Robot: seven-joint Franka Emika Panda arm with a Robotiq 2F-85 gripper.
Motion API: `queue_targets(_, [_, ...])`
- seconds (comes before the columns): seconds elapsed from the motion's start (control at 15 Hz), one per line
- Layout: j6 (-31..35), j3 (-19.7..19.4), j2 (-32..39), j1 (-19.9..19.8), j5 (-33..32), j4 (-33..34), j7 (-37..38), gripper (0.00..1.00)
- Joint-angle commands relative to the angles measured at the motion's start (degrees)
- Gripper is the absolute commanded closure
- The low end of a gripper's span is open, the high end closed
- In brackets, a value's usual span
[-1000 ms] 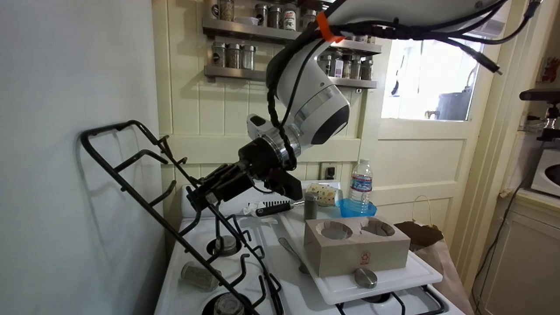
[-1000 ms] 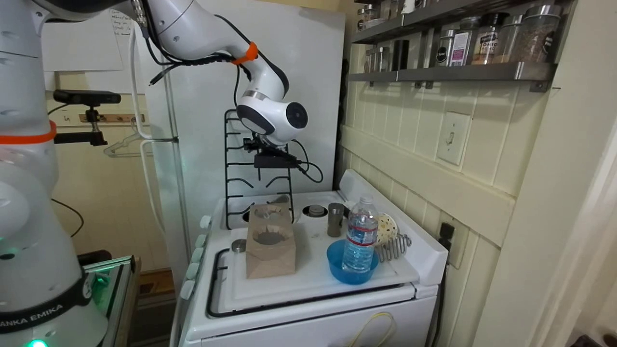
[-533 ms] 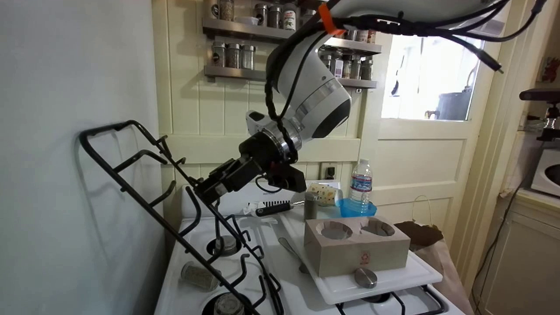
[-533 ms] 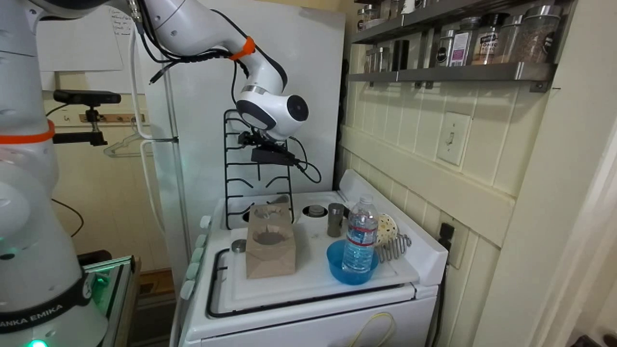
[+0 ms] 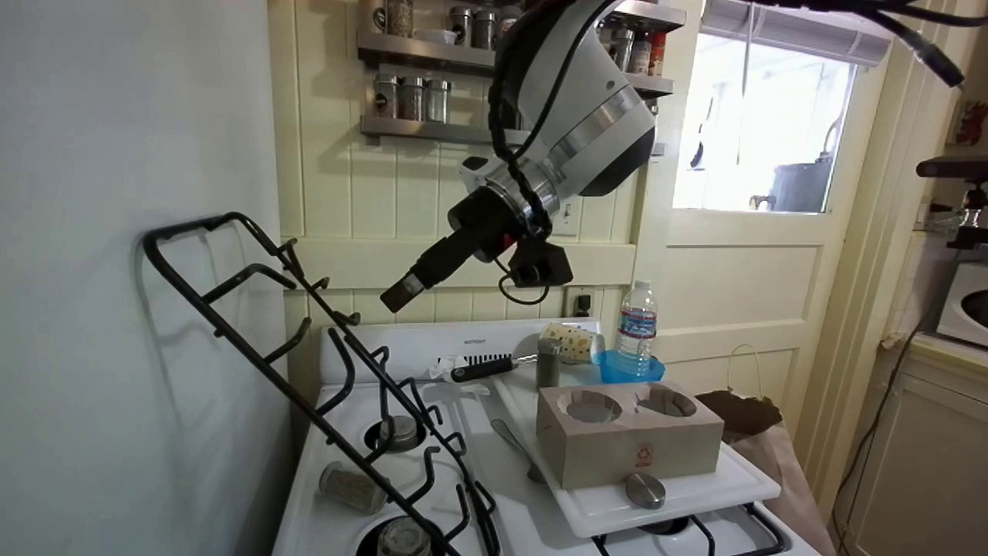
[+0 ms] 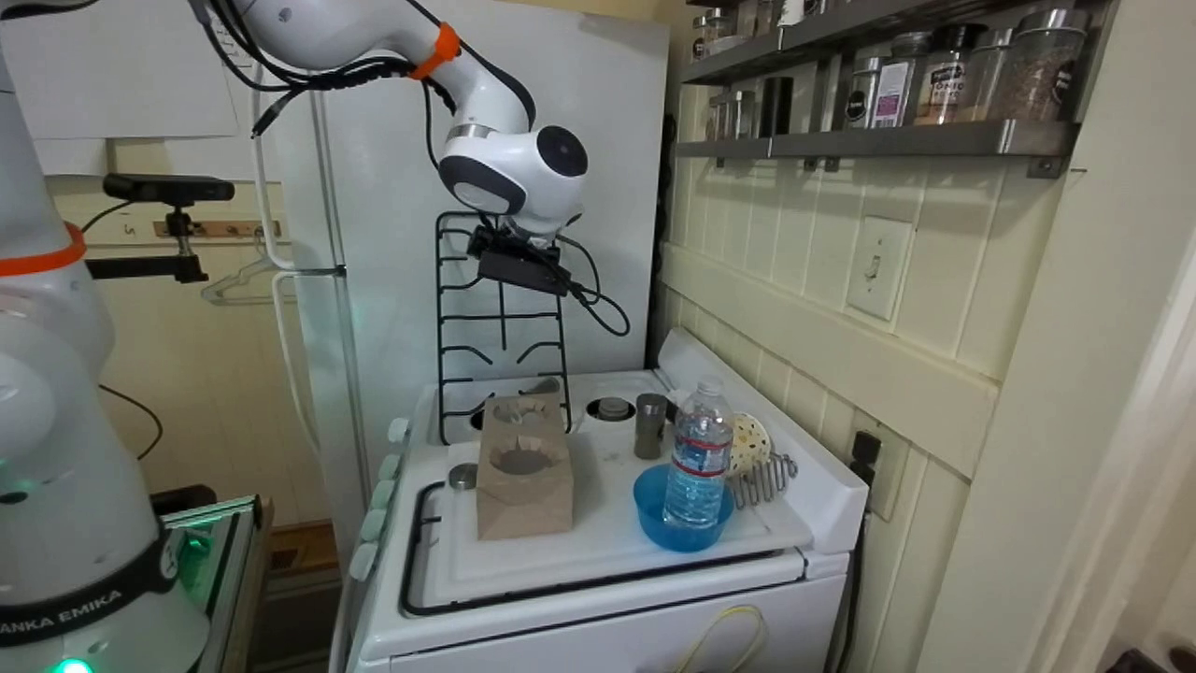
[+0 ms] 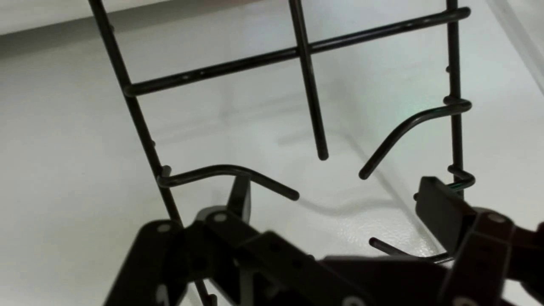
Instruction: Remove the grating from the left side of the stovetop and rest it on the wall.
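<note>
The grating (image 5: 318, 421), a long black wire grate, leans tilted with its top end against the plain pale wall (image 5: 116, 116). Its lower end stands on the left of the white stovetop (image 5: 482, 432). The grating (image 6: 500, 318) also shows against the pale surface (image 6: 612, 121) in an exterior view. My gripper (image 5: 400, 297) hangs above the stovetop, to the right of the grating and apart from it. In the wrist view my gripper (image 7: 335, 180) has its fingers wide apart with nothing held, and the grating (image 7: 212, 71) lies beyond them. The fingertips are hidden in an exterior view by the wrist.
A cardboard block with two round holes (image 5: 641, 448) sits on a white tray (image 5: 587, 513). A water bottle (image 5: 637, 332) stands in a blue bowl (image 6: 654, 509). A jar (image 5: 351, 486) lies under the grating. Spice shelves (image 5: 432, 127) hang behind the arm.
My gripper was at the grating's upper side bar; it has backed off, up and to the right in an exterior view, and turned a little. The grating has stayed in place against the wall.
</note>
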Motion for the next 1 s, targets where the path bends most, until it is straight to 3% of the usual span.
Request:
queue_targets(0.0, [5.29, 0.36, -4.56, -0.25, -8.0, -3.63, 9.04, 0.0])
queue_targets(0.47, [13.66, 0.3, -7.43, 0.02, -17.32, -6.86, 17.7, 0.0])
queue_targets(0.53, [11.41, -0.6, -5.61, 0.41, -14.93, -4.65, 14.81, 0.0])
queue_targets(0.93, [12.15, -0.65, -5.87, 0.48, -16.03, -5.07, 16.09, 0.0])
